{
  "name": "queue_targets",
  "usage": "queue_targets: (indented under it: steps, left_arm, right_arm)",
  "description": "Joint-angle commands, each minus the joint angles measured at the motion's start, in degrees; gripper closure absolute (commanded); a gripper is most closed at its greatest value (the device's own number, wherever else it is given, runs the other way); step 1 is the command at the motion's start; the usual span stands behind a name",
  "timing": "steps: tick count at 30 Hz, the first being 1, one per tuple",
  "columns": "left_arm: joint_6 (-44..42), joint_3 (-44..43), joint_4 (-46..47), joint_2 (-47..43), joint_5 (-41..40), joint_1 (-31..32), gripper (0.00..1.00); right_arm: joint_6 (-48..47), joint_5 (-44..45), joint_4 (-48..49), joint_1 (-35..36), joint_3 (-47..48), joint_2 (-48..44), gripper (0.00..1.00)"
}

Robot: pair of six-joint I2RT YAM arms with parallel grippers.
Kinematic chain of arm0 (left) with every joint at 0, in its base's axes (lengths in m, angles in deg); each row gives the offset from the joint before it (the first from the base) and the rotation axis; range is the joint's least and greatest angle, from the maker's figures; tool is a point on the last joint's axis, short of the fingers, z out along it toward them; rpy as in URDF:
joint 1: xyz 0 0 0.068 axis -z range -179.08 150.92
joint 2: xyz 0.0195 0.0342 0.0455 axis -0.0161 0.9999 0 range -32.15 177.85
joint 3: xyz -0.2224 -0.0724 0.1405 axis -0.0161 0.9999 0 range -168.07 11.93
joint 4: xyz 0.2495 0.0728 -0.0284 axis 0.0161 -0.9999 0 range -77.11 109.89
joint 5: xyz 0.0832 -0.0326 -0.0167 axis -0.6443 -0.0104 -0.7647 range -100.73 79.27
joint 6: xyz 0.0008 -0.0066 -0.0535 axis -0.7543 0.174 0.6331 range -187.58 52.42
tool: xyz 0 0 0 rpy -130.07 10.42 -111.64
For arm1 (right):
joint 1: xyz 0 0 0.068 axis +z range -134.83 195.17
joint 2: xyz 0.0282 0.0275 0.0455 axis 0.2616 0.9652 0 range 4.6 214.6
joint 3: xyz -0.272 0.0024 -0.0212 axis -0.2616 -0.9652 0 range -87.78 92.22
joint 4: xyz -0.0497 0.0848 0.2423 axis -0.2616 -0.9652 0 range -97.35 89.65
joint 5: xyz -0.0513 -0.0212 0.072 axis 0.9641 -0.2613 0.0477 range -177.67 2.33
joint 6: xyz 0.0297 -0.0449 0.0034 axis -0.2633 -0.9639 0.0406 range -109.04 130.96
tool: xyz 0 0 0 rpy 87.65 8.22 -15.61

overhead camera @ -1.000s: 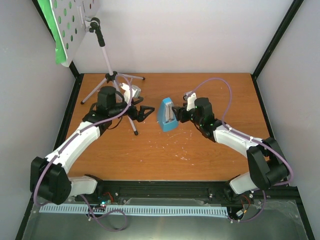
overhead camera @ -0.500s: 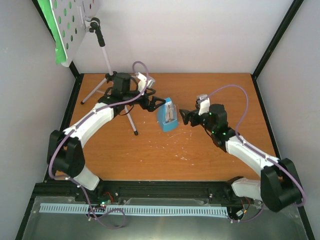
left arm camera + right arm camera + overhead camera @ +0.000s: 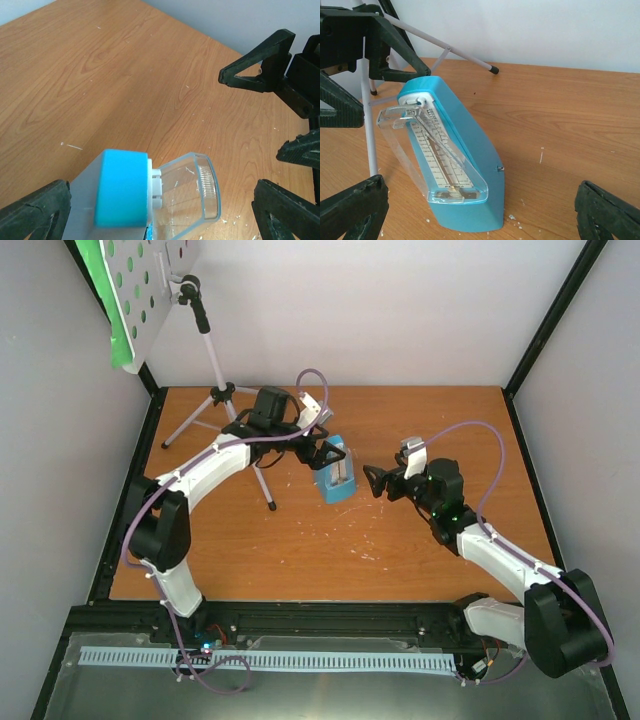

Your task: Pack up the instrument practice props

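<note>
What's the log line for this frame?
left gripper: jaws open, straddling metronome top | right gripper: jaws open, clear of metronome | metronome: upright on table | stand: upright, not held

White arms point(image 3: 215, 465), black joints point(image 3: 165, 528), lilac cables point(image 3: 470, 427), perhaps green lights point(image 3: 432, 487)

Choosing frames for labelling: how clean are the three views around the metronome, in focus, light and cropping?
Top external: even light, soft shadows, metronome sharp but small, the stand's tray cropped at the top-left corner. Left wrist: very close, metronome cut off by the lower edge, its blue top slightly soft. Right wrist: the sharpest, scale lines visible through the clear cover, no strong glare.
</note>
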Motion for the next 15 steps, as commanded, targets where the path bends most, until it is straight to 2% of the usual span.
queue_targets:
  steps: [1, 9, 15]
  left_arm:
    - [-2.85, -3.53, -1.79, 1.97, 0.56, 1.14, 0.01]
    - [-3.11, -3.64, -1.07, 2.63, 0.47, 2.50, 0.01]
    - [-6.53, -3.44, -2.15, 3.15, -9.72, 5.57, 0.01]
  right_arm:
    - [0.06, -1.23, 2.72, -0.67, -1.73, 0.03, 0.00]
    - [0.08, -0.69, 2.96, -0.68, -1.78, 1.16, 0.00]
    - [-0.11, 0.36, 2.91, -0.67, -2.17, 1.37, 0.00]
